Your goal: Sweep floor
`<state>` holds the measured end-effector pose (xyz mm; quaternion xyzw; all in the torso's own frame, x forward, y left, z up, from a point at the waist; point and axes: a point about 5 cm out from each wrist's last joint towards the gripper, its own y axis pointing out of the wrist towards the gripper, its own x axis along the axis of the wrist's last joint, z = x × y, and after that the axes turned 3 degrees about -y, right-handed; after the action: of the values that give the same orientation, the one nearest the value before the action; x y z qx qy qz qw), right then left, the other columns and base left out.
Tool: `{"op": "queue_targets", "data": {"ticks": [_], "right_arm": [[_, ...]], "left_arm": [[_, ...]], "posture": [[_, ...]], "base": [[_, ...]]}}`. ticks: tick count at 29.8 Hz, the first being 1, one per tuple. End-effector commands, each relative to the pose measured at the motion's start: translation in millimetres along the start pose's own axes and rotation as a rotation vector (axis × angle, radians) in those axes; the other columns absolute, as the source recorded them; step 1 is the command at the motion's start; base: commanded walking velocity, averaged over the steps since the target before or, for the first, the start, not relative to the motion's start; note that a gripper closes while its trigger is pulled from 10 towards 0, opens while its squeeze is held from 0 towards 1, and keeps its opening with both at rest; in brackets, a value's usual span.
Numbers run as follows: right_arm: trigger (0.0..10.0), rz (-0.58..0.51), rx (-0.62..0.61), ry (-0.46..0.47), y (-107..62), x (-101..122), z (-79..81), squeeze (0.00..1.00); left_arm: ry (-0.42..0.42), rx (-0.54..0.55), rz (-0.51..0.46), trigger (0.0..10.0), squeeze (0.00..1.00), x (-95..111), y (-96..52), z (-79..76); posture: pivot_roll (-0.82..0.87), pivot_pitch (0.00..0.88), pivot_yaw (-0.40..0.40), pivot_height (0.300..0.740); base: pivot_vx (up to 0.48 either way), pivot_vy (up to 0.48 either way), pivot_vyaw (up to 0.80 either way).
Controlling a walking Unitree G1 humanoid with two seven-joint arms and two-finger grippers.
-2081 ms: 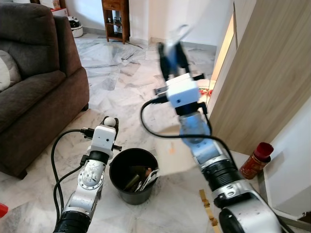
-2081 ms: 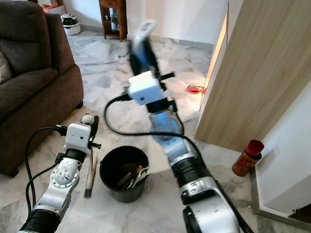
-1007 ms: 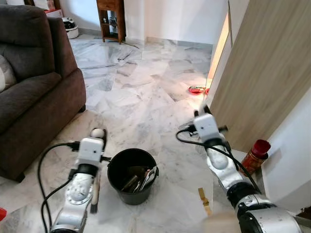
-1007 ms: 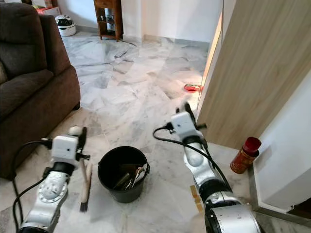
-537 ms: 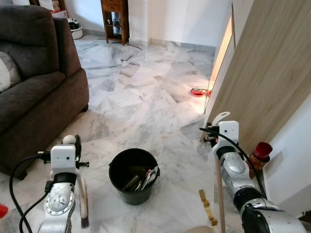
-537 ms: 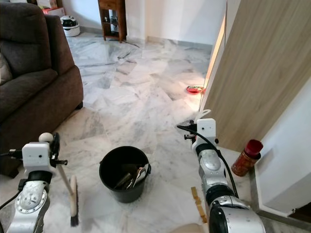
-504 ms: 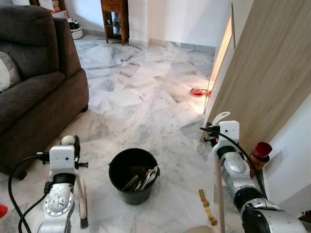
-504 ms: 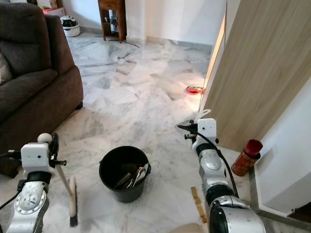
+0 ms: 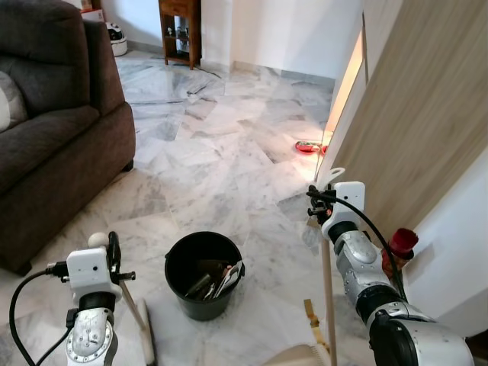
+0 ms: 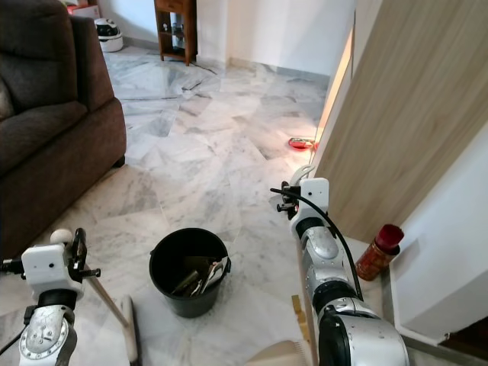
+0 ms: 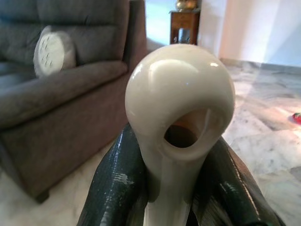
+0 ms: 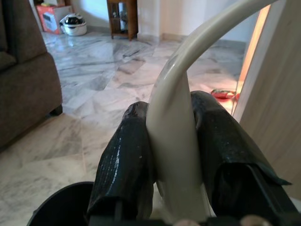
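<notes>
A dark brown sofa [image 9: 53, 122] stands at the far left on the marble floor [image 9: 221, 160], with a round patterned cushion [image 11: 52, 51] on its seat. Low in front of it, the left gripper [image 11: 171, 188] has its two black fingers [image 11: 117, 183] clamped on the cream handle of a small broom [image 10: 130, 328]. The handle's rounded, holed knob [image 11: 181, 101] rises just above the fingertips, and its wooden shaft [image 9: 131, 299] slants down from the fingers to the brush head, which rests on the floor beside that arm.

Just to the right of the brush head, between the two arms, sits a black bucket [image 9: 202, 274] with some debris inside.

Further right, the right gripper [image 12: 171, 155] pinches a curved cream handle [image 12: 176, 113] between its fingers [image 12: 127, 165]. From there a long wooden pole [image 9: 326, 305] drops straight down to a pale dustpan [image 9: 297, 355] at the bottom edge of the head views. A small wooden scrap [image 9: 310, 311] lies on the floor close to the pole.

Behind this arm stands a light wooden panel [image 9: 412, 130]. A red object [image 9: 305, 146] lies on the floor near its far end, and a red-capped bottle [image 9: 398, 248] stands at its near foot.
</notes>
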<state>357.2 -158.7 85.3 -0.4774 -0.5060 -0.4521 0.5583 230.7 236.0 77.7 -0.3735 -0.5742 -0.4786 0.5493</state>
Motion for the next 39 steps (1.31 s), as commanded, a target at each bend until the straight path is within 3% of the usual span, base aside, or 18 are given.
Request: {"op": "queue_targets", "data": {"ticks": [1,14,16,18,22,31,39], "right_arm": [[10.0,-0.04,-0.099,0.249,5.6,6.8,2.2,0.0],[10.0,-0.079,-0.083,0.285,13.6,23.7,-0.6,0.0],[10.0,-0.066,-0.044,0.272,14.0,22.1,3.9,0.0],[10.0,-0.032,-0.008,0.169,11.3,15.3,8.0,0.0],[10.0,-0.023,-0.025,0.112,8.1,11.5,2.4,0.0],[10.0,-0.14,-0.131,0.316,12.6,33.1,-16.9,0.0],[10.0,-0.164,-0.17,0.424,17.4,40.5,-14.1,0.0]], "left_arm": [[-0.003,0.027,-0.028,10.0,0.0,6.3,-1.1,6.0],[-0.004,0.052,-0.056,10.0,0.0,13.2,3.6,9.6],[-0.003,0.057,-0.05,10.0,0.0,11.6,3.1,9.7],[0.0,0.072,-0.033,10.0,0.0,7.2,-0.3,11.6],[0.002,0.083,-0.024,10.0,0.0,5.4,-3.1,14.7],[0.01,0.075,-0.039,10.0,0.0,9.1,3.8,15.2],[0.019,0.062,-0.057,10.0,0.0,12.6,6.6,11.4]], "posture": [[0.27,0.0,-0.113,0.74],[0.26,0.0,-0.121,0.74],[0.26,0.0,-0.125,0.74],[0.26,0.0,-0.13,0.74],[0.26,0.0,-0.129,0.74],[0.24,0.0,-0.113,0.74],[0.25,0.0,-0.116,0.74]], "base": [[0.0,0.0,0.0],[0.0,0.0,0.0],[0.0,0.0,0.0],[0.0,0.0,0.0],[0.0,0.0,0.0],[0.0,0.0,0.0],[0.0,0.0,0.0]]}}
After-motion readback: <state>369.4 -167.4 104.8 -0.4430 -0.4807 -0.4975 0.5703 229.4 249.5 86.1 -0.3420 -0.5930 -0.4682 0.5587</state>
